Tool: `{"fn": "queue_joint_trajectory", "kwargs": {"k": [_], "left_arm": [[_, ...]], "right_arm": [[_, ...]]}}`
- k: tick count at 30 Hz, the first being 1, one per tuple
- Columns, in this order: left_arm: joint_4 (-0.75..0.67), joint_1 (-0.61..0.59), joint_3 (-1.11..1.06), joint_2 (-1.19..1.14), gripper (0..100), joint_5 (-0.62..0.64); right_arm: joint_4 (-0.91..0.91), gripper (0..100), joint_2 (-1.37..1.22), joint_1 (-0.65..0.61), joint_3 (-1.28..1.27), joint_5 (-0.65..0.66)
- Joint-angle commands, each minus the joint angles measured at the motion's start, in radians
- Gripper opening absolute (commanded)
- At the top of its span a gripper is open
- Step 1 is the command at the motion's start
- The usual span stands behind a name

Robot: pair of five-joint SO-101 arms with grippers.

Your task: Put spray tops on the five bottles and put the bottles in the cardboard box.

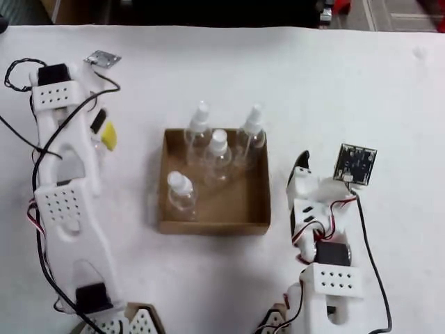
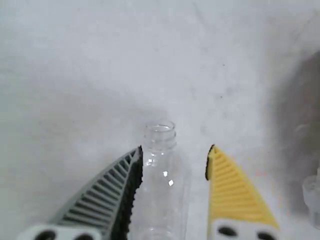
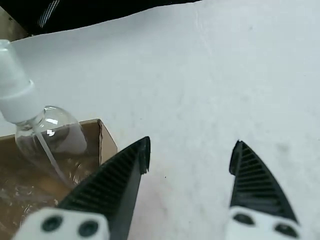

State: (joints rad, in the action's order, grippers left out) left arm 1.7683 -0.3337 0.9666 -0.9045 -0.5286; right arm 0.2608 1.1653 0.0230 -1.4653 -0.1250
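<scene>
Four capped bottles point(image 1: 217, 149) already stand in the cardboard box point(image 1: 212, 226), leaving the fifth bottle point(image 2: 160, 175), its neck bare, out on the worktop point(image 1: 348, 83) between the open left claw point(image 2: 175, 148), while the right claw point(image 3: 191, 142) gapes empty beside the box.

bench point(image 1: 208, 76): white matte cover, faint smudges and creases
far edge, 12 o'clock: dark shadowed strip point(image 1: 208, 10) beyond the bench
floor point(image 1: 407, 12): pale, lined, at 1 o'clock
light: even, overhead, soft shadows
</scene>
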Motion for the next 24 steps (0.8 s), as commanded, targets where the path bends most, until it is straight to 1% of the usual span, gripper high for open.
{"fn": "queue_joint_trajectory", "kwargs": {"k": [1, 6, 19, 22, 24], "left_arm": [[0.014, 0.015, 0.025, 0.019, 20, 0.011], [0.011, 0.024, -0.017, -0.007, 20, 0.012], [0.009, 0.025, -0.008, -0.031, 19, 0.011], [0.009, 0.025, -0.008, -0.031, 12, 0.003], [0.011, 0.025, -0.008, -0.033, 8, -0.026]], "right_arm": [[-0.021, 23.3, 0.005, -0.004, 0.006, 0.054], [-0.019, 23.3, 0.005, -0.004, 0.006, 0.060], [-0.019, 23.3, 0.005, -0.004, 0.005, 0.060], [-0.019, 23.3, 0.005, -0.004, 0.005, 0.061], [-0.019, 23.3, 0.005, -0.004, 0.005, 0.061]]}}
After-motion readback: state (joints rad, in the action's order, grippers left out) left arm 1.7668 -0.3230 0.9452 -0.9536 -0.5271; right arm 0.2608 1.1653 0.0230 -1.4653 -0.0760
